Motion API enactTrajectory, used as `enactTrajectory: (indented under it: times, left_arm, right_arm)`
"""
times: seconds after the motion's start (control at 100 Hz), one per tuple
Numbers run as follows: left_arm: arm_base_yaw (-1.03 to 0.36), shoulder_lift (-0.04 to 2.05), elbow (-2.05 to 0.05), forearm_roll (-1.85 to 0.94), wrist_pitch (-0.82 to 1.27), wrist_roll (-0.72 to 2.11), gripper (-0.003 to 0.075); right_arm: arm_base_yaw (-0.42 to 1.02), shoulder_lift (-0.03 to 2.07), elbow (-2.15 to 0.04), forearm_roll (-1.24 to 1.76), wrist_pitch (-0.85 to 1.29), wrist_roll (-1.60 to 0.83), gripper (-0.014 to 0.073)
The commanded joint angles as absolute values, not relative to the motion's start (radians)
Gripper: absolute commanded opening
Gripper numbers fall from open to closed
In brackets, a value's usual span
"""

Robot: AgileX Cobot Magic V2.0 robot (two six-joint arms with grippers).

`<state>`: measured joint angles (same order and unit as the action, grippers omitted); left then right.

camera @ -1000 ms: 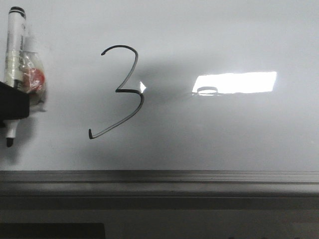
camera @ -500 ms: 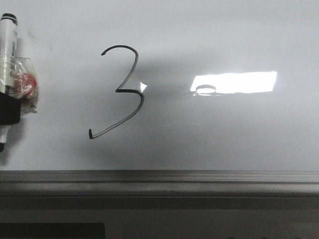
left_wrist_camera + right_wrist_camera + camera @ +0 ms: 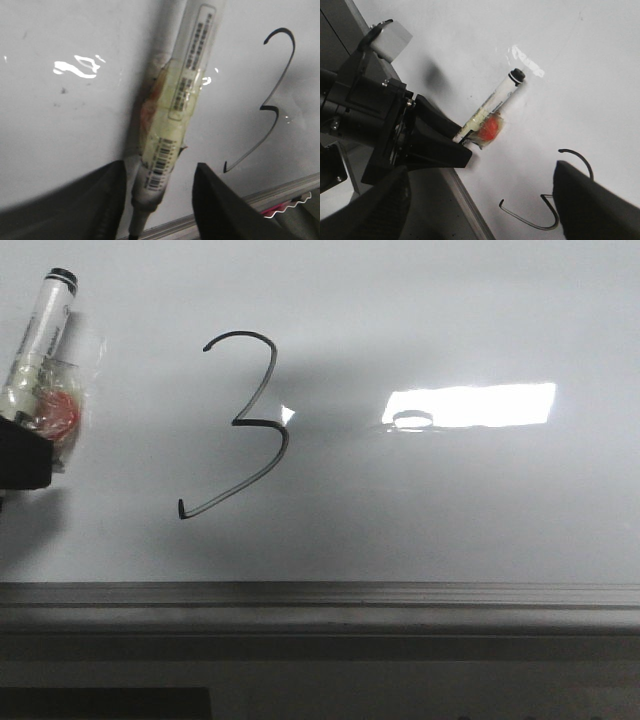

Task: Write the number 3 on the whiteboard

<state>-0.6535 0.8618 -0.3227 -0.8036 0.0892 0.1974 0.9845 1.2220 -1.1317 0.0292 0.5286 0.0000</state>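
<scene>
the rail (image 3: 320, 600) runs nearest, with the whiteboard (image 3: 450, 500) behind it. the 3 (image 3: 245, 425) is complete, left of the bright glare. at the far left the left gripper (image 3: 152, 200) is open around a taped marker (image 3: 40, 355), tilted, lying on the board. the risk — if the tip drags across the board, a stray streak would spoil it; a loose grip could drop the marker. the right gripper (image 3: 480, 200) hangs wide, empty. no containers in view.

White marker (image 3: 42, 325) tilted, black cap (tape-wrapped, red blob (image 3: 58, 412))
</scene>
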Motion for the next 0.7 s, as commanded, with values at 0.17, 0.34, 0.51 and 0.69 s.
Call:
enactTrajectory:
  times: [0.17,0.34,0.51,0.69]
  left_arm:
    - [-0.651,0.792,-0.35,-0.755,0.038,0.197,0.0408]
    - [-0.651,0.645,-0.35,-0.744,0.038,0.197,0.0225]
    - [-0.651,0.456,-0.35,-0.588,0.038,0.199,-0.002]
    - [-0.651,0.287,-0.35,-0.438,0.058,0.199,-0.002]
  right_arm:
    - [0.979,1.179,-1.168,0.02,0.461,-0.009,0.0463]
    - [0.976,1.139,-1.163,0.0,0.461,-0.009,-0.0053]
    - [0.976,1.068,-1.103,-0.01,0.413,-0.009,-0.0062]
    - [0.976,0.898,-0.881,-0.01,0.224,-0.009,-0.0061]
